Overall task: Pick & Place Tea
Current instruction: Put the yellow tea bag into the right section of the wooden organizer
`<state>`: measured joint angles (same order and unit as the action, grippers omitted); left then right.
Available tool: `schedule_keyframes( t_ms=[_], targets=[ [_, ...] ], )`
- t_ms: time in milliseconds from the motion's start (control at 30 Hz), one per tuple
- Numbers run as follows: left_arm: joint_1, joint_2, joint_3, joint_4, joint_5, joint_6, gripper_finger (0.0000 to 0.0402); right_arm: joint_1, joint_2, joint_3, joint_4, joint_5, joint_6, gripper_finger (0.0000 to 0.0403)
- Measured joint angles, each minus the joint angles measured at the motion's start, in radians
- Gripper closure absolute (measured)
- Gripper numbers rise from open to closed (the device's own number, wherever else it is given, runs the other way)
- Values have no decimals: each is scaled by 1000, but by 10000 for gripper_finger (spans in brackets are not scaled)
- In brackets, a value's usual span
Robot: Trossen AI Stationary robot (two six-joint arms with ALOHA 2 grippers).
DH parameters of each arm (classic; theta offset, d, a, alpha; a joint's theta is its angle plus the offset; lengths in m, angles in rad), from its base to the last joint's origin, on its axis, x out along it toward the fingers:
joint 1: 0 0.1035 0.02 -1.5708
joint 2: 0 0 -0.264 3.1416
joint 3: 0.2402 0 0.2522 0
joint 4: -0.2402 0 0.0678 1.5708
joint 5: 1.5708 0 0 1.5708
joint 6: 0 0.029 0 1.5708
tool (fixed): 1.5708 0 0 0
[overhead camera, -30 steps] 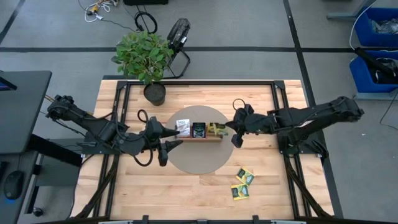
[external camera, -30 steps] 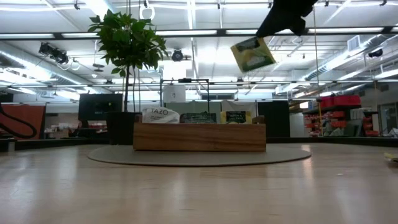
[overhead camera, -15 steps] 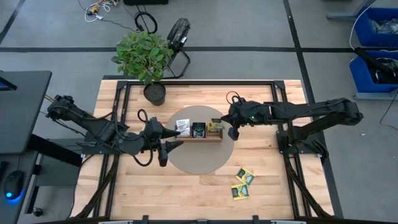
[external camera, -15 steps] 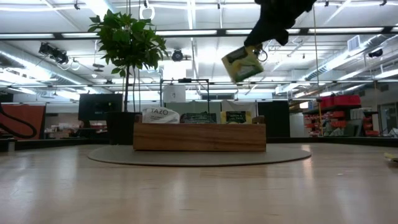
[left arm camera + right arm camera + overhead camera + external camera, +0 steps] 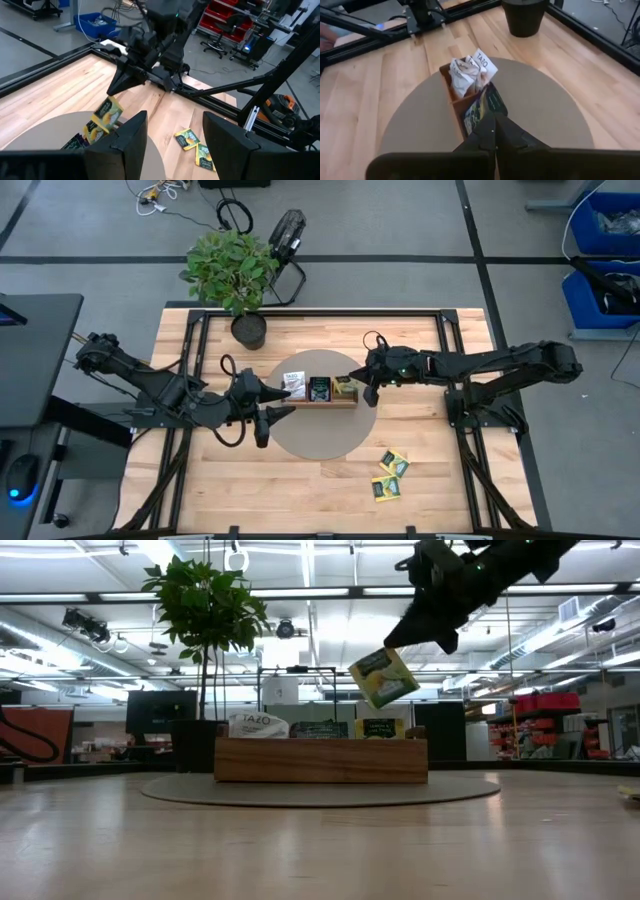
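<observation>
A yellow-green tea packet (image 5: 383, 677) hangs from my shut right gripper (image 5: 397, 643), just above the right end of the long wooden tray (image 5: 322, 402). The tray stands on a round grey mat (image 5: 320, 430) and holds white (image 5: 293, 385), dark (image 5: 319, 388) and yellow-green (image 5: 345, 387) packets upright in its compartments. More yellow-green packets (image 5: 390, 475) lie flat on the table near its right front. At the tray's left end my left gripper (image 5: 282, 399) stays open, holding nothing, raised above the mat. My right gripper pinches the packet by its upper edge (image 5: 392, 653) between its two fingertips. The fingers slant down from the table's right side. The packet hangs tilted below them, clear of the tray and the packets in it (image 5: 106, 111).
A potted plant (image 5: 249, 330) stands at the far edge behind the mat. Black frame rails (image 5: 445, 360) run along the table's sides. Bare wood lies in front of the mat, apart from the loose packets (image 5: 187, 139).
My right gripper has sunk toward the tray's right end and gone a little toward the table's left, tipping further downward. It stays shut on the packet, which has come down with it and hangs closer to the tray's top.
</observation>
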<state>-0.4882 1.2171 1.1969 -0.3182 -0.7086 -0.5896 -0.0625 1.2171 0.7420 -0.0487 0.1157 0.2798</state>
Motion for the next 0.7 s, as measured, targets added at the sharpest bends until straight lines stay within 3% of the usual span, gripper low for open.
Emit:
schedule_keyframes(
  t_ms=[700],
  targets=[
    [1, 0, 0, 20, 0, 7, 204, -88, 0, -183, 355, -58, 7, 403]
  ],
)
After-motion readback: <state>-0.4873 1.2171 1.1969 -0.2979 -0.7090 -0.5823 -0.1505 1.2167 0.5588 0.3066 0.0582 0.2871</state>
